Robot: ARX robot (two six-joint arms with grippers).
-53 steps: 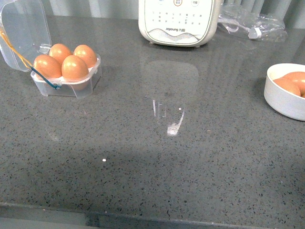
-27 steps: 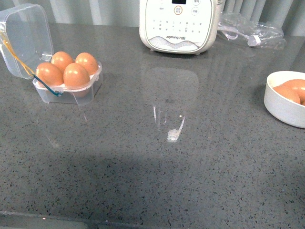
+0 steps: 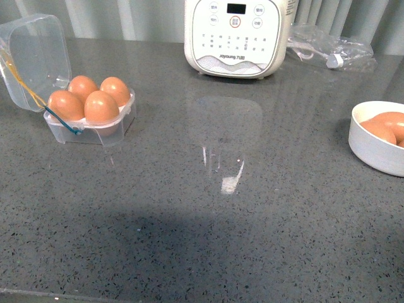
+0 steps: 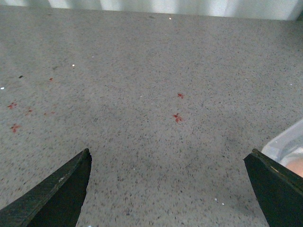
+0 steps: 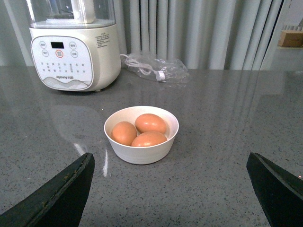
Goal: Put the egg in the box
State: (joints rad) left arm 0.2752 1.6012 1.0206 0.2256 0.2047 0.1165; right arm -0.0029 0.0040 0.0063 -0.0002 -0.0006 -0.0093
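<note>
Box [image 3: 95,131]: four eggs [image 3: 101,106], full, lid up; only view shifted. Left gripper [image 4: 168,156], right gripper [image 5: 169,156]: wide, empty; task not yet complete

- A kitchen: a grey speckled stone counter [image 3: 252,221].
- A white blender [image 3: 235,31] with a button panel stands at the counter's back.
- Right of the blender, a bowl [image 3: 371,151] of eggs [image 5: 150,123]; left of it, an egg box [image 3: 95,129].
- Behind the blender, a pale curtain [image 5: 199,28].
</note>
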